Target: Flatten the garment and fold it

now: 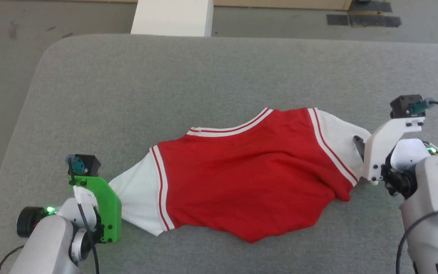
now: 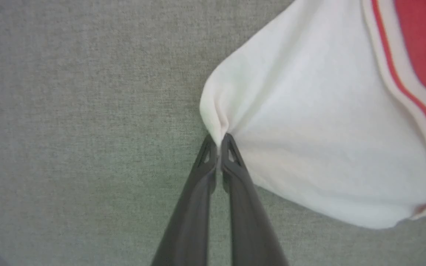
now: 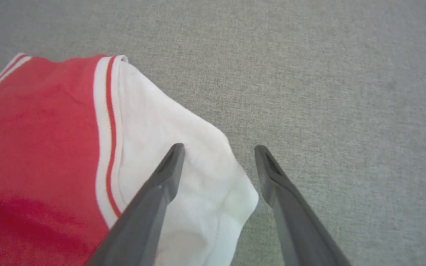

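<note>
Grey woven cloth covers the bench point(image 1: 219, 76), on which the garment point(image 1: 249, 171) lies stretched between the two hands. Its red body is slack and wrinkled and the lower edge is bunched to a point, so flattening is judged incomplete and folding not begun.

The left sleeve point(image 2: 309, 129) runs from the fingertips of the left hand point(image 2: 218, 142) toward the red body. It is drawn to a peak because it is gripped at one spot on its outer edge. The right sleeve point(image 3: 198, 166) lies beneath and between the fingers of the right hand point(image 3: 220, 149).

The left hand is pressed together, pinching a small fold of the sleeve edge. This anchors one end of the garment for a sideways pull. The right hand is spread wide and holds nothing. One finger is over white cloth and the other over bare bench, which places them astride the cuff corner, ready to close. Whether those tips touch the cloth cannot be told.
</note>
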{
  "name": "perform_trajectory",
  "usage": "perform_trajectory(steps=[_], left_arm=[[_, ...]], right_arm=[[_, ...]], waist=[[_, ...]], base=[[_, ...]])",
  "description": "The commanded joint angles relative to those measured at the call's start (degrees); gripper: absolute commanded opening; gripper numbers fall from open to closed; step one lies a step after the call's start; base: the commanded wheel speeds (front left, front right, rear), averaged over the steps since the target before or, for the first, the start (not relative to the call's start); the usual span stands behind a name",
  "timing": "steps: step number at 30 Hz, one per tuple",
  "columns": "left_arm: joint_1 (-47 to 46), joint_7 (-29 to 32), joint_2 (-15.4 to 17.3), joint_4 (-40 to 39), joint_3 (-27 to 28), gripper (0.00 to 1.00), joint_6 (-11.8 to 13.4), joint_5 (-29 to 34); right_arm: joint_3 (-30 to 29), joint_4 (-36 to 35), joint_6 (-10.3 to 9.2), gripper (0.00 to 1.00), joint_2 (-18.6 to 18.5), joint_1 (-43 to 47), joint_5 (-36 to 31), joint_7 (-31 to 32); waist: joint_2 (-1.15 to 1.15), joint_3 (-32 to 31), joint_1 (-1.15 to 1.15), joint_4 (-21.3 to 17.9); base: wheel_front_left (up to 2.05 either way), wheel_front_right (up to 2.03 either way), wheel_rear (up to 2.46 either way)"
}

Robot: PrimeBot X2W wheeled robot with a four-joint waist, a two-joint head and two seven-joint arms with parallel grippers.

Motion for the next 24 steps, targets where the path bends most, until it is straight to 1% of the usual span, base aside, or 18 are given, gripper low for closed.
perform_trajectory(steps=[1,4,5,6,8,9,11,15,20,22,24], left_arm=[[-0.76,-0.08,-0.35,0.29,-0.28,0.0,-0.15,-0.66],[-1.31,0.18,-0.51,0.52,-0.67,0.0,-0.52,-0.92],[-1.51,0.23,-0.48,0.56,-0.82,0.0,-0.65,-0.93],[-1.64,0.34,-0.45,0.58,-0.93,0.0,-0.85,-1.04],[-2.06,0.69,-0.32,0.55,-1.18,0.0,-1.69,-1.55],[-2.49,0.73,-0.15,0.29,-1.41,0.0,-2.35,-1.71],[-3.63,0.52,0.72,-0.43,-2.24,0.0,-4.21,-1.44],[-7.16,-0.43,2.53,-1.47,-3.02,0.0,-7.2,-1.98],[-14.59,-3.9,5.8,-3.35,-3.3,0.0,-8.8,-1.26],[-18.35,-5.97,6.67,-3.64,-2.93,0.0,-9.02,-0.87],[-22.34,-8.09,6.83,-3.45,-2.21,0.0,-9.1,-0.55]], right_arm=[[0.54,1.63,-0.1,1.0,-0.72,-1.6,0.48,1.45],[2.23,5.03,-0.1,1.0,-1.63,-3.47,1.08,5.18],[3.04,6.41,-0.1,0.87,-1.95,-3.99,1.27,7.38],[3.62,7.44,-0.1,0.39,-2.16,-4.36,1.56,9.43],[5.43,8.58,-0.1,0.11,-2.41,-5.15,2.6,13.85],[6.19,8.45,-0.1,0.0,-2.79,-5.71,3.35,15.23],[7.9,7.73,-0.1,0.0,-3.82,-6.61,4.71,17.01],[10.79,4.79,-0.1,0.0,-6.48,-8.89,6.65,17.18],[14.15,0.07,-0.1,0.0,-9.8,-13.77,7.63,15.17],[15.22,-1.84,-0.1,0.0,-11.39,-16.57,7.39,13.84],[15.95,-3.48,-0.1,0.0,-12.83,-19.76,6.79,12.09]], waist=[[0.0,1.22,0.0,1.03],[0.0,1.69,0.0,1.22],[0.0,1.79,0.0,1.25],[0.0,1.89,0.0,1.22],[0.0,2.0,0.0,1.1],[0.0,2.15,0.0,1.03],[0.0,2.4,0.0,0.87],[0.0,3.0,0.0,0.3],[0.0,4.23,0.0,-1.17],[0.0,5.15,0.0,-1.78],[0.0,6.18,0.0,-2.36]], base=[[0.0,0.0,0.0],[0.0,0.0,0.0],[0.0,0.0,0.0],[0.0,0.0,0.0],[0.0,0.0,0.0],[0.0,0.0,0.0],[0.0,0.0,0.0],[0.0,0.0,0.0],[0.0,0.0,0.0],[0.0,0.0,0.0],[0.0,0.0,0.0]])
